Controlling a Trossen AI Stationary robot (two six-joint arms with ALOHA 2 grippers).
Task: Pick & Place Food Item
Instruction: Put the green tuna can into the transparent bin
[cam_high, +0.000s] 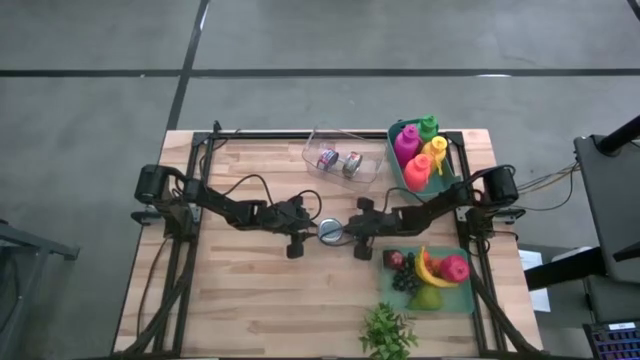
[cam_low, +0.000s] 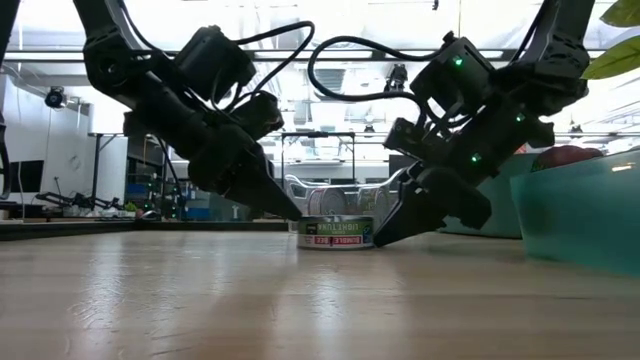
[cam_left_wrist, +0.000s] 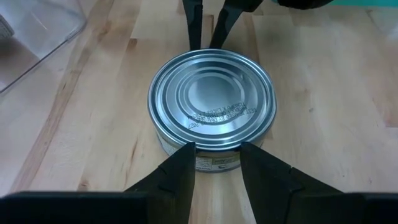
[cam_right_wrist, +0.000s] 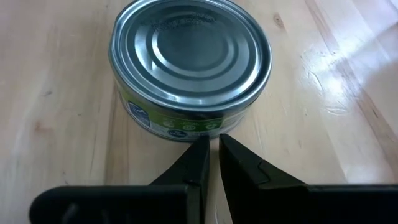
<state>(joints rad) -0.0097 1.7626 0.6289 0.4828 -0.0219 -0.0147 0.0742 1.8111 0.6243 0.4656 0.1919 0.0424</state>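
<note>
On the wooden table, a flat tuna can stands upright mid-table between both grippers: the left gripper, jaws slightly parted, tips at its wall without clasping, and the right gripper, jaws nearly shut, just beside it.

A silver can with concentric rings pressed into its lid and a green, white and red label band sits on a pale, striped wood-plank table, flanked at nine and three o'clock by the black left gripper and black right gripper. At one o'clock, a teal bin holds pink, green, yellow and orange bottles; at five o'clock, a teal tray carries a yellow banana, red apple, dark grapes and a green pear. A clear container with two metallic, pink-labelled cans lies at twelve o'clock, a green leafy plant at six
</note>
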